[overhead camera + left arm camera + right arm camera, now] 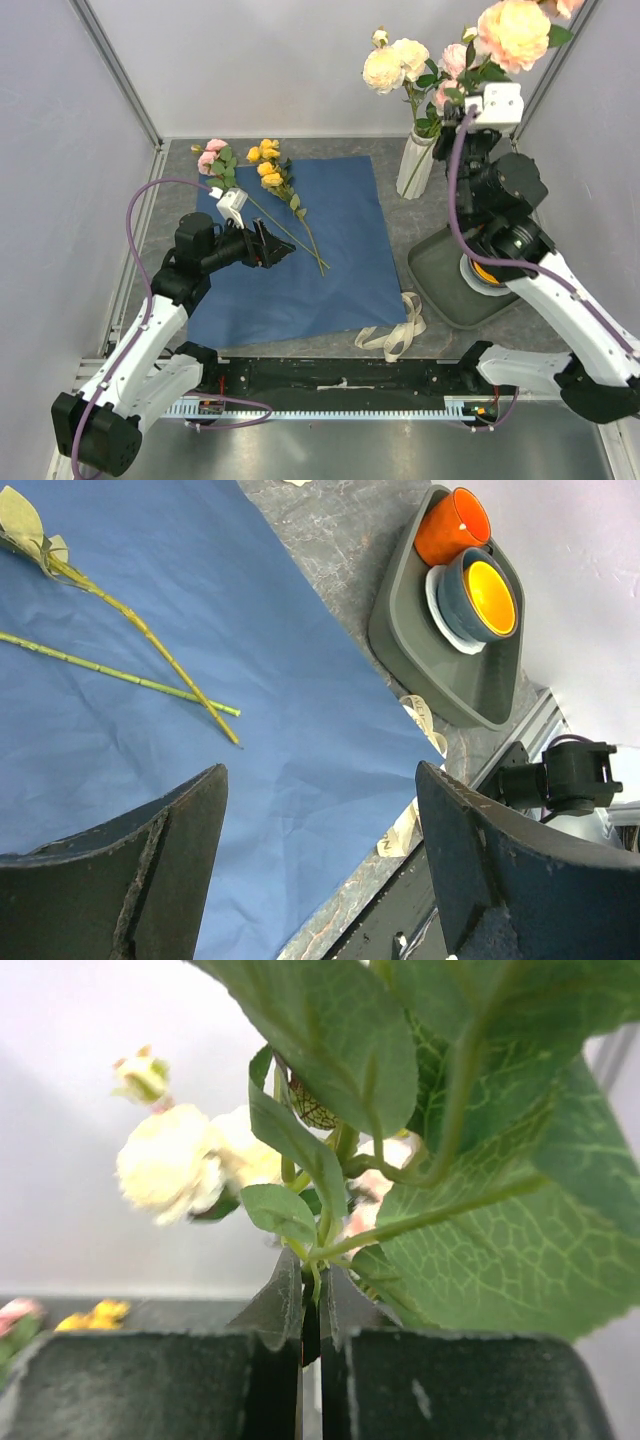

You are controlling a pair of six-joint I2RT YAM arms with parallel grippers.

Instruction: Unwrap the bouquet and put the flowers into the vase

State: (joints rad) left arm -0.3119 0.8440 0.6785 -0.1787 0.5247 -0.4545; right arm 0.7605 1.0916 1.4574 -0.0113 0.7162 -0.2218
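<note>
right tool (310, 1295) clamped on flower stem (420, 1220) near vase (415, 168) | left tool (320, 820) spread wide, empty

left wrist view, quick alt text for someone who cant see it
The left gripper, two dark fingers wide open and empty, hovers over a flat blue paper sheet where two green flower stems lie crossed. Beyond sits a dark grey tray holding an orange cup and a yellow-lined grey bowl.
</note>
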